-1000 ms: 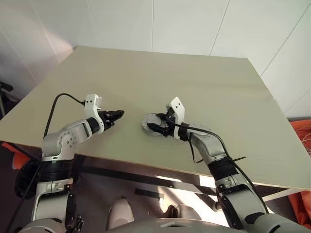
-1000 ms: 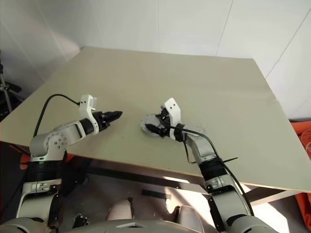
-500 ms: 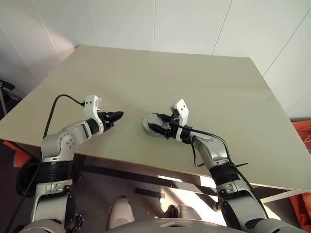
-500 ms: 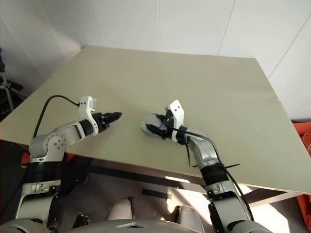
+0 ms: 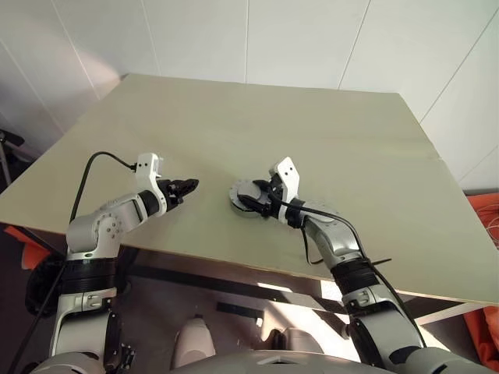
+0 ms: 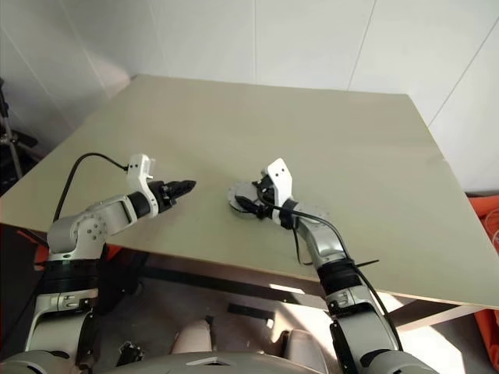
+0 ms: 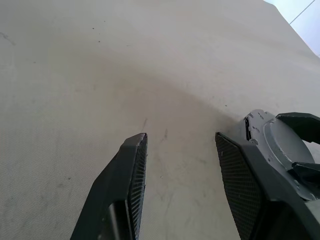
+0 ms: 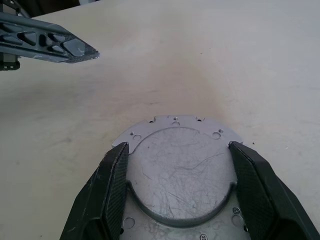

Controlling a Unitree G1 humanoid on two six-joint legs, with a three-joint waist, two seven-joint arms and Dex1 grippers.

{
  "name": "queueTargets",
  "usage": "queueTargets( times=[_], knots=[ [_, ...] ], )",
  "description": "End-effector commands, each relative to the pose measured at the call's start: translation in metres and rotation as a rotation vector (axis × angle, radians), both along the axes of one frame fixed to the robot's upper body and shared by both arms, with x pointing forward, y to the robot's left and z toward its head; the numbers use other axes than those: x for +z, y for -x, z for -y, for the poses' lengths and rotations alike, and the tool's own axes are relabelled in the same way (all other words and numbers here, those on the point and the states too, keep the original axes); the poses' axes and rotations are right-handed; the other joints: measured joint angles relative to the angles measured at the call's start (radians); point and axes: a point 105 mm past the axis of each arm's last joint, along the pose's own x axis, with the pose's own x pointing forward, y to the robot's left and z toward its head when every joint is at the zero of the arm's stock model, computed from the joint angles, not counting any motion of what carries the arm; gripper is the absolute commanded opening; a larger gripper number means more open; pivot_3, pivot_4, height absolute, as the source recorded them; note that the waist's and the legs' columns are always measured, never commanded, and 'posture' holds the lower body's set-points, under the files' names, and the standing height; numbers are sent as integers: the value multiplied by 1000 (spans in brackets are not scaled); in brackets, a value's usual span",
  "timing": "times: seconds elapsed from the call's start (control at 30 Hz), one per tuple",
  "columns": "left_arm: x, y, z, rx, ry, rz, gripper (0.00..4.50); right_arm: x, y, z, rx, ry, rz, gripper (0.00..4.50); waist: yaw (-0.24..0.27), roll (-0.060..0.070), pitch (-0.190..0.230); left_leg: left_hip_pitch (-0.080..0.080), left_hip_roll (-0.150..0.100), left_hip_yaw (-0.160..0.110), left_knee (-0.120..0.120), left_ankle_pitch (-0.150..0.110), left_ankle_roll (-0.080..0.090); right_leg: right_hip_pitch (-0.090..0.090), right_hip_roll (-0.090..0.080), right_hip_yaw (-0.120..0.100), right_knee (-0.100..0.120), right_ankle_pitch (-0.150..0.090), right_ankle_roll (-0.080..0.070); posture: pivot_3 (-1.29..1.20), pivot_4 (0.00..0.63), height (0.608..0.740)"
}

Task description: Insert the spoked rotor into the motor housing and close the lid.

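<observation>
A: On the table [image 5: 335,132], near the front edge, one grey disc [image 5: 240,192] lay flat. It was round and silvery, with a thin flange carrying small holes and a raised, scratched centre.

B: Lid or housing?

A: Could not tell from that face. No winding and no spokes were on show, only bare metal.

B: Right gripper [image 8: 178,146]?

A: It reached in low from the right. The jaws stood wide, one finger on each side of the raised centre. The pads [image 8: 116,185] sat against its rim, so it had a grip on the disc. The disc itself looked to be resting on the table, not lifted.

B: And the left gripper [image 7: 181,136]?

A: It was off to the left of the disc, near it but apart, tips pointing toward it. The jaws were moderately parted with nothing between them, only bare table under the gap. The fingers looked to be well above the surface, not touching it.

B: Did the two grippers meet?

A: No. Open table lay between the left tips and the disc's flange. From the left wrist, the right fingers showed as dark shapes on the disc's far side.
</observation>
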Motion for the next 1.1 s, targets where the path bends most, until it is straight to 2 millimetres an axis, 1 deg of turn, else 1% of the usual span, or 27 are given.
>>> queueTargets(
  times=[0.03, 0.23, 0.4, 0.67, 0.9, 1.0, 1.1],
  knots=[
    [13, -1, 2, -8, -3, 49, 2294, -8, -8, 11, -63, 60, -6, 3088, 0, 0, 0, 1, 0, 0, 0, 0, 0, 1, 0, 0, 0, 0, 0, 0, 0, 740],
    [14, -1, 2, -13, -1, 49, 2294, -14, -8, 12, -67, 78, -11, 3088, 0, 0, 0, 7, 0, 0, 0, -1, 2, 8, 0, 0, 0, 0, 0, 0, 0, 740],
    [14, -1, 2, -12, -1, 51, 2294, -17, -5, 13, -49, 75, -24, 3088, 2, 0, 0, 8, -1, 0, 0, -1, 2, 9, -1, 0, 0, 0, 1, 0, 0, 740],
    [15, -1, 1, -15, 0, 53, 2294, -25, -5, 25, -67, 100, -42, 3088, 2, 0, 0, 8, -1, 0, 0, -1, 2, 9, -1, 0, 0, 0, 0, 0, 0, 740],
    [15, -1, 2, -18, -1, 54, 2294, -28, -6, 30, -79, 108, -49, 3088, 4, 0, 0, 8, -1, 0, 0, -1, 2, 11, -2, 0, 0, 0, 0, 0, 0, 740],
    [16, -1, 2, -19, -1, 55, 2294, -28, -8, 34, -95, 114, -52, 3088, 4, 0, 0, 8, -1, 0, 0, -1, 2, 11, -2, 0, 0, 0, 0, 0, 0, 740],
    [16, -2, 2, -18, -1, 56, 2294, -29, -10, 44, -109, 139, -48, 3088, 5, 0, 0, 8, -1, 0, 0, -1, 2, 11, -2, 0, 0, 0, 0, 0, 0, 740]
  ],
)
